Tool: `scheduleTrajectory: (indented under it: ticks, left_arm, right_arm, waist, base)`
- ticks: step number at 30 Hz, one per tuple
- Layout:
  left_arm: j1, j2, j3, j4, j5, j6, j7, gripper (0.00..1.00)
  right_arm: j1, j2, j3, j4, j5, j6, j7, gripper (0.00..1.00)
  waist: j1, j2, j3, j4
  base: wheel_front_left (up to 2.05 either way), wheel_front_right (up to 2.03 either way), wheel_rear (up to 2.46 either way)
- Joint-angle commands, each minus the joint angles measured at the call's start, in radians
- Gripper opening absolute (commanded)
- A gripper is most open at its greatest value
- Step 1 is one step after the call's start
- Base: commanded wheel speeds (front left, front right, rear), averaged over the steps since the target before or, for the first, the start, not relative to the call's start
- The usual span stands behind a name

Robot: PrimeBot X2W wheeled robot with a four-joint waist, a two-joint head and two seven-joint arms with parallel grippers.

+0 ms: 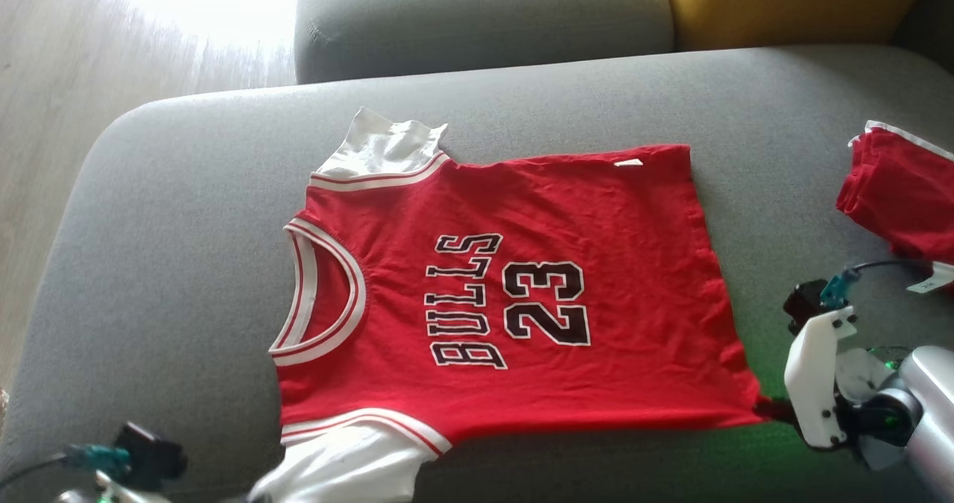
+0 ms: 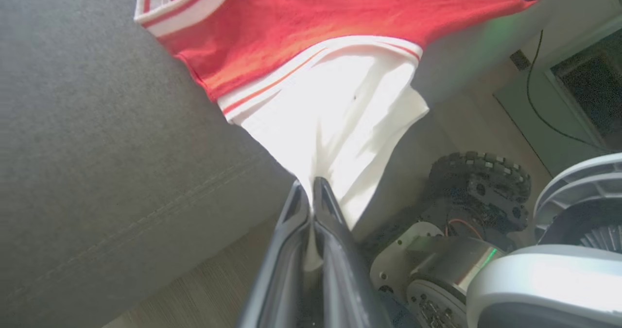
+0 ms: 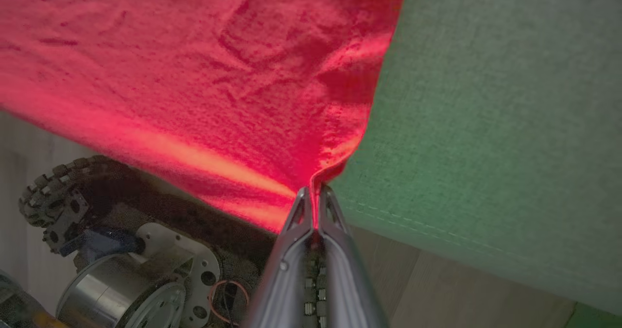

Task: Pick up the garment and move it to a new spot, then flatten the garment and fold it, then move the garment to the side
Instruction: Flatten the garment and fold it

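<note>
- head view: the jersey (image 1: 522, 294) lies flat and print up on the sofa (image 1: 186, 227). its long axis runs across in front of you, neck to your left and hem to your right.
- left wrist view: your left gripper (image 2: 311, 188) is pinched closed on the tip of the near white sleeve (image 2: 335, 109), which is drawn out past the sofa's front edge.
- right wrist view: your right gripper (image 3: 316, 194) is closed tight on the near hem corner (image 3: 340, 158), with the red cloth pulled to a point between the fingers.
- both grippers sit on the near long edge, one at each end, and the whole jersey lies ahead of them, away from the robot's body. neither arm is nearer; they share that edge.
- flattening looks about done to me, with a few wrinkles by the hem, so the fold is likely next.
- that fold turns on carrying the near edge straight forward onto the far edge, parallel to the long axis. keep both ends level or the crease will skew.
- the other red cloth (image 1: 894, 190) sits well apart on your right, so mind it when you swing the right arm.
</note>
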Motion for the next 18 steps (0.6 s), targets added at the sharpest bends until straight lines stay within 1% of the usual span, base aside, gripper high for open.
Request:
scheduleTrajectory:
  ticks: [1, 4, 7, 10, 14, 18]
  left_arm:
    - [-0.069, 0.050, 0.070, -0.017, -0.013, 0.002, -0.022, 0.00]
    - [-0.084, 0.050, 0.083, -0.019, -0.021, 0.002, -0.033, 0.00]
    - [-0.124, 0.050, 0.107, -0.031, -0.031, 0.002, -0.055, 0.00]
    - [-0.157, 0.051, 0.118, -0.039, -0.035, 0.002, -0.062, 0.00]
    - [-0.210, 0.057, 0.121, -0.045, -0.015, 0.002, -0.056, 0.00]
    - [-0.269, 0.050, 0.129, -0.018, 0.008, 0.002, -0.055, 0.00]
  right_arm:
    - [-0.018, -0.034, -0.017, -0.025, -0.013, 0.000, -0.016, 0.00]
    - [-0.029, -0.030, -0.027, -0.032, -0.029, 0.000, -0.030, 0.00]
    - [-0.056, -0.014, -0.045, -0.038, -0.062, 0.000, -0.066, 0.00]
    - [-0.080, 0.000, -0.050, -0.032, -0.090, 0.000, -0.081, 0.00]
    - [-0.128, 0.023, -0.069, -0.019, -0.121, 0.000, -0.104, 0.00]
    - [-0.174, 0.050, -0.083, -0.005, -0.154, 0.000, -0.141, 0.00]
  waist:
    - [0.0001, -0.0001, 0.004, 0.001]
    - [0.0001, -0.0001, 0.011, -0.002]
    - [0.0001, -0.0001, 0.024, -0.009]
    - [0.0001, -0.0001, 0.036, -0.017]
    - [0.0001, -0.0001, 0.067, -0.024]
    - [0.0001, -0.0001, 0.101, -0.032]
  base:
    - [0.00, 0.00, 0.00]
    - [0.00, 0.00, 0.00]
    - [0.00, 0.00, 0.00]
    - [0.00, 0.00, 0.00]
    - [0.00, 0.00, 0.00]
    - [0.00, 0.00, 0.00]
